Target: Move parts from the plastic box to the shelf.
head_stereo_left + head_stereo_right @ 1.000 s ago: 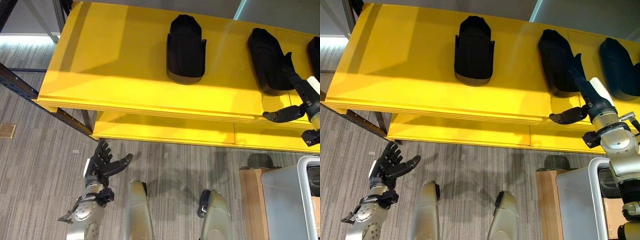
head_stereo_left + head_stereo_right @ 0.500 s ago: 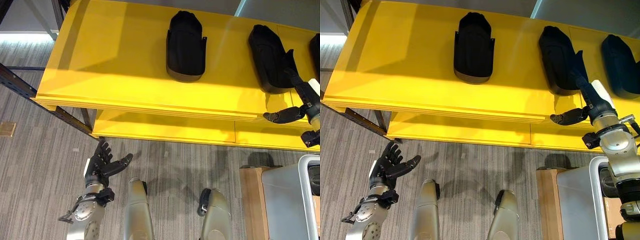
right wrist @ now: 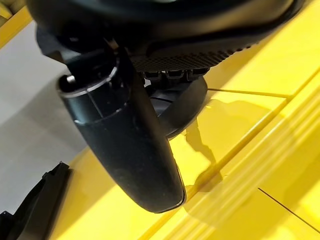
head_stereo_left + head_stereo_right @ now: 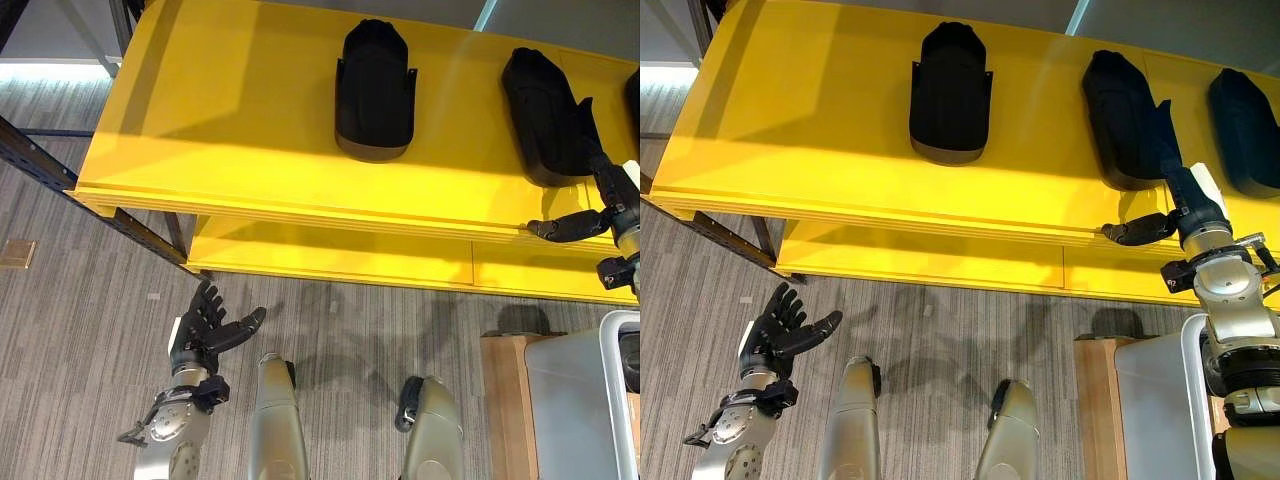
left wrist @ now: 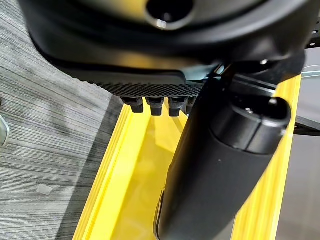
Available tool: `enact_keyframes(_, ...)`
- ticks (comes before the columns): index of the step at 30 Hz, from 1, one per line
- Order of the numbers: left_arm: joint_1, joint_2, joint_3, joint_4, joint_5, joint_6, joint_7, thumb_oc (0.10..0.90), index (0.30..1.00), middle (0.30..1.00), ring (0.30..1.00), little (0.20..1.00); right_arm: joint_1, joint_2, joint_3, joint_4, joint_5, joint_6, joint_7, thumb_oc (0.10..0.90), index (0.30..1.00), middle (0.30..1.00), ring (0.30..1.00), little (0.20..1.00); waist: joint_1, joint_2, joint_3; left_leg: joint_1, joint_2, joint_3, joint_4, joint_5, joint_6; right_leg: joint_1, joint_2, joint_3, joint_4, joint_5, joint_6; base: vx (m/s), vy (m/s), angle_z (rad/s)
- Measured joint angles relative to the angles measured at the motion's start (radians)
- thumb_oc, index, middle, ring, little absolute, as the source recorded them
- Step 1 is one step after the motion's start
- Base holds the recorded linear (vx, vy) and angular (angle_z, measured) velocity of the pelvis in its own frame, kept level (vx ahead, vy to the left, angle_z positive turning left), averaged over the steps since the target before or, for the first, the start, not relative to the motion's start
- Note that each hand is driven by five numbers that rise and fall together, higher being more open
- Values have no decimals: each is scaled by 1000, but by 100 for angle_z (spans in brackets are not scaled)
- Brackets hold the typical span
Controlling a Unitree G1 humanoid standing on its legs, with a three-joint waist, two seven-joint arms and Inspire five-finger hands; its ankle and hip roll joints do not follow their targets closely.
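Right hand (image 4: 1175, 205) unmoved beside middle part (image 4: 1123, 120) (third part (image 4: 1247, 130) visible rightward).

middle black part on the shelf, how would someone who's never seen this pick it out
Look at the yellow shelf and the row of three black parts lying on its top board. The middle black part is the one the right robot hand reaches to, fingers straight against its right side. The left part lies alone, and the right part sits at the shelf's right end.

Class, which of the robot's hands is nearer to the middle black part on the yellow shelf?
Right. The right hand reaches to the middle black part on the yellow shelf; the left hand hangs open low over the floor.
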Motion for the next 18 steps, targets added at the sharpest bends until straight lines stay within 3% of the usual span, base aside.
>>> enact_keyframes(18,-7,0,-8,0,-1,-11,1,900,1000,1000,1000,1000,-106,39,51,58,20,13,-30,900,1000,1000,1000,1000,13,10,6,-8,-5,-1,0,2,-1,-10,-5,-1,7,-4,-5,0,0,0)
